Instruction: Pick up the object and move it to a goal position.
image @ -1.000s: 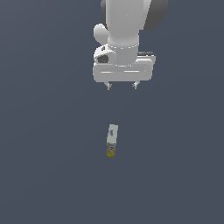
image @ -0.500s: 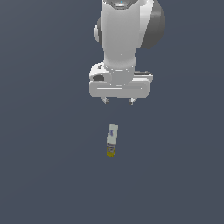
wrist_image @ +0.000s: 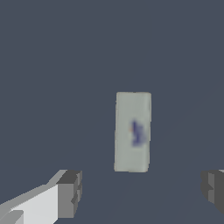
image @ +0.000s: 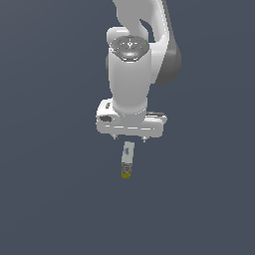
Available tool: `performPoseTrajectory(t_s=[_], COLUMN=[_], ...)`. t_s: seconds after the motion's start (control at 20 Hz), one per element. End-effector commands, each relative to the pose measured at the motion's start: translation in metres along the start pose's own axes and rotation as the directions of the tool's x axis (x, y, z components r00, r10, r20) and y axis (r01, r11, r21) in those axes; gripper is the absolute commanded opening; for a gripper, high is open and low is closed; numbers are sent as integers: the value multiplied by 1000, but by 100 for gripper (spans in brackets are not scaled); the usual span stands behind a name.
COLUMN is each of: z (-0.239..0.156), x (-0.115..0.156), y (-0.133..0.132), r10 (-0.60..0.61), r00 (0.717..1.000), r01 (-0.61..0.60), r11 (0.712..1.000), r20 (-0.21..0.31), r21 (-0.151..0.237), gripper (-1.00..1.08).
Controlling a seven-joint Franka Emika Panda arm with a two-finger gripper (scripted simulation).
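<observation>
The object (image: 127,159) is a small narrow carton with a white-grey top and a yellow lower end, lying on the dark floor. In the wrist view only its white-grey face with a bluish-purple mark (wrist_image: 133,131) shows. My gripper (image: 129,138) hangs just above the carton's far end, and the hand's white body hides most of the fingers. In the wrist view the gripper (wrist_image: 142,192) is open, its two dark fingertips (wrist_image: 70,193) far apart. The carton sits off their line, apart from both.
Plain dark grey floor (image: 50,199) surrounds the carton on every side. The white arm (image: 130,74) rises over the scene in the exterior view.
The arm has swung down and toward the carton. The gripper hand now sits just above the carton's far end. The carton has not moved.
</observation>
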State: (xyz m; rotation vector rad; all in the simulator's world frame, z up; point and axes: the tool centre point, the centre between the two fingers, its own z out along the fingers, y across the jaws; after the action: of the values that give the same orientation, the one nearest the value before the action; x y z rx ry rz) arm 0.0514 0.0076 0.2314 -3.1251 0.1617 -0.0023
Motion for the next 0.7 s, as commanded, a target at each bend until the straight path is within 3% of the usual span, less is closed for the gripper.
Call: performPoseTrajectory(t_s=[0.0,0.65], z=[10,30], x=[9,22], y=[3,7], r10=[8,21], r00=[1000,1000], r01=[-8,-21], r11=[1000,1000], r20=[0,2], r21=[-4,-12], gripper=[100,100])
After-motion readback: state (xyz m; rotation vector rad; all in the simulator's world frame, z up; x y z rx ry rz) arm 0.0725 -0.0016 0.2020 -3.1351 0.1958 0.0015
